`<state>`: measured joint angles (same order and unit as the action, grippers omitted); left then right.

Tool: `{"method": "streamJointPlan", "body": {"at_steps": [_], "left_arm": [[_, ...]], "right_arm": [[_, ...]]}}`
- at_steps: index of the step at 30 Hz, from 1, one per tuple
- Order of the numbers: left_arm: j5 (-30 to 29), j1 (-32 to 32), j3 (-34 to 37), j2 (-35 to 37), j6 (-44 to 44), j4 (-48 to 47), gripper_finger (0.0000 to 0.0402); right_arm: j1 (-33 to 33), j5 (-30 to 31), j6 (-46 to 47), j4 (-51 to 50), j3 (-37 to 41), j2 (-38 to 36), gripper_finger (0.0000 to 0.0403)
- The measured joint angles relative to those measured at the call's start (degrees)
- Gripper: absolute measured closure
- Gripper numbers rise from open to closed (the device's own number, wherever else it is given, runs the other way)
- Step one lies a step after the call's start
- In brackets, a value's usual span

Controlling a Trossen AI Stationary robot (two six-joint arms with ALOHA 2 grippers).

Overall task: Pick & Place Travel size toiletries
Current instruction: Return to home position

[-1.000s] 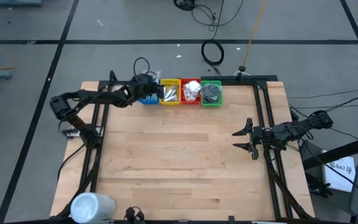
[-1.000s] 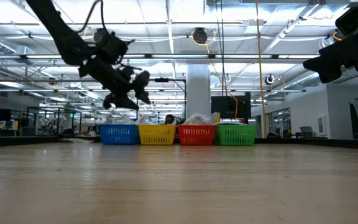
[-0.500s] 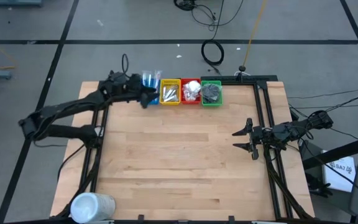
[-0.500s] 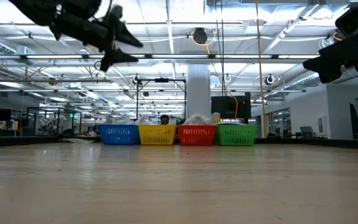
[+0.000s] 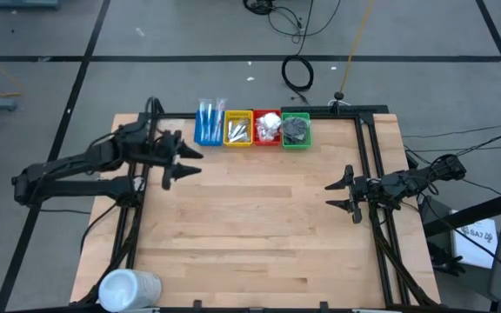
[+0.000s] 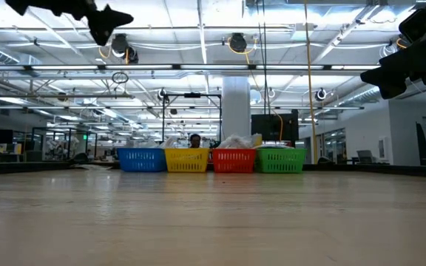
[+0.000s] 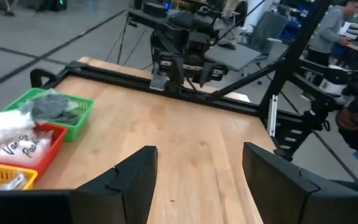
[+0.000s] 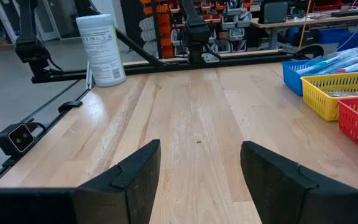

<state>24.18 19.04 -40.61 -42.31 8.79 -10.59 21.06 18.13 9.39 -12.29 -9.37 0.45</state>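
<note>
Homing step, sort judged done: travel-size toiletries (image 5: 268, 127) (sticks, tubes, packets, discs) in four coloured plastic bins (image 5: 308, 130) at light wooden worktop's (image 5: 259, 235) far edge; left gripper (image 5: 194, 163) nr them, right gripper (image 5: 329, 196) at right edge, both jaws wide, empty; next: L arm retracts clear.

Robotics lab: exposed ceiling trusses (image 6: 198, 68), floor cables (image 5: 297, 75), far-off screens (image 6: 272, 124) perhaps.

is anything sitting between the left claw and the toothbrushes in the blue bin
Nothing visible does. The left claw, open and empty, hangs above the table near the blue bin; the toothbrushes lie inside it.
</note>
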Motion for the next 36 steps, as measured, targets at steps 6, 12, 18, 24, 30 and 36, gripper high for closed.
{"method": "streamJointPlan", "body": {"at_steps": [6, 12, 18, 24, 30, 36], "left_arm": [[-7.72, -5.33, 5.25, 7.45, -2.19, 0.64, 0.0169], [-15.24, -9.05, 13.67, 13.70, -2.62, 3.35, 0.0169], [-18.34, -10.64, 21.96, 19.89, -0.75, 9.43, 0.0169], [-18.32, -10.98, 26.22, 25.84, 0.09, 11.22, 0.0169], [-18.29, -10.98, 27.95, 31.84, -2.27, 11.32, 0.0169], [-18.31, -10.98, 30.56, 37.61, -2.97, 11.23, 0.0169]], "right_arm": [[0.00, 0.00, 0.00, 0.01, 0.00, -0.02, 0.0193], [-0.01, 0.00, 0.00, 0.00, 0.00, -0.01, 0.0193], [0.00, 0.02, 0.00, 0.00, 0.00, -0.01, 0.0193], [-0.02, 0.00, 0.00, 0.00, 0.00, 0.00, 0.0193], [-0.01, 0.00, 0.00, 0.00, 0.00, -0.02, 0.0193], [-0.01, 0.00, 0.00, 0.00, 0.00, 0.00, 0.0193]]}}
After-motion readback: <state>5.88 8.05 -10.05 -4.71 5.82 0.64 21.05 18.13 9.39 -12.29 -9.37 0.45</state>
